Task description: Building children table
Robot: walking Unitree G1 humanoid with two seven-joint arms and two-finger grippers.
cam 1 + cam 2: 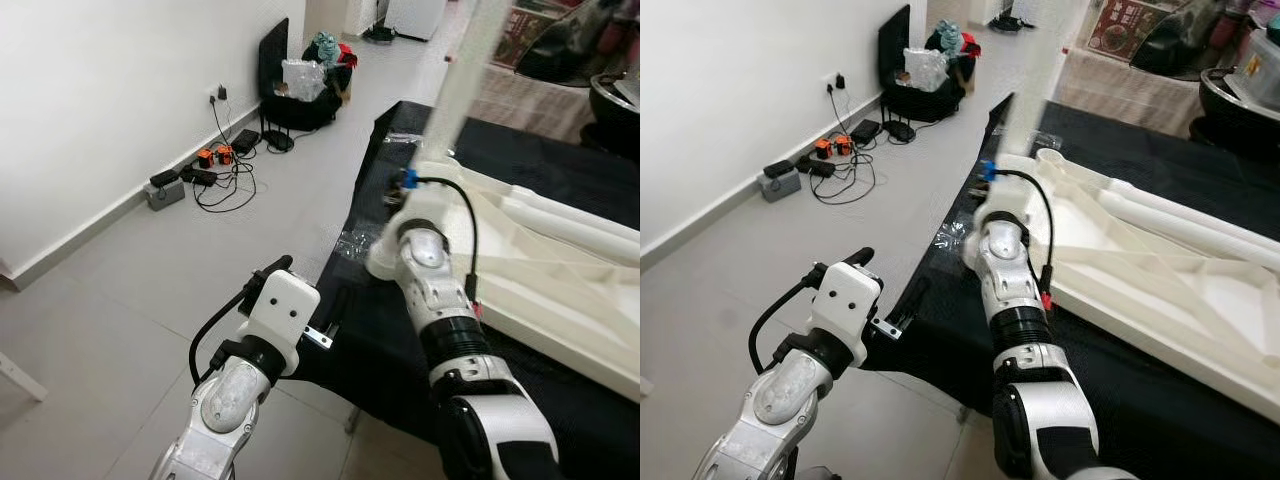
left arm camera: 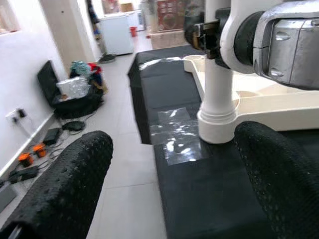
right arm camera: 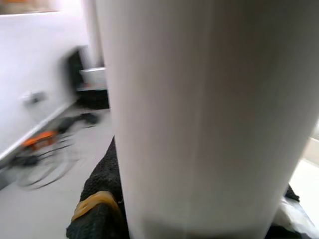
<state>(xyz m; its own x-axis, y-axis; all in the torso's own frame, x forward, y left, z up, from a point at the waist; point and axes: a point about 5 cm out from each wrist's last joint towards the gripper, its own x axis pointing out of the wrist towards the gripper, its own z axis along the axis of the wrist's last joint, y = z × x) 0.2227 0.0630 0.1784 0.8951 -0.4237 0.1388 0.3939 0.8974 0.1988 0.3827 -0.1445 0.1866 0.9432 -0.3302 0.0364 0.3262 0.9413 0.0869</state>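
Left eye view, L to R: wall w/ socket, cables (image 1: 215,170) on the floor, bags (image 1: 305,85) further back. Your left arm sits low at the bench's (image 1: 390,370) near edge, off its corner; left claw (image 2: 172,169) gapes wide, nothing between the black fingers (image 2: 70,184), aimed along the black-covered bench top. A clear plastic sheet (image 2: 177,134) lies on the cloth just ahead of it.

Your right arm reaches over the bench to the white leg (image 1: 470,60), which stands upright w/ its foot at the corner of the upturned white tabletop (image 1: 560,290). Right claw (image 3: 199,219) is closed round the leg: in the right wrist view the leg's white shaft sits right between the fingers (image 3: 97,199), one w/ a yellow band. Tabletop lies underside up on the bench, ribs showing, right of the arm.
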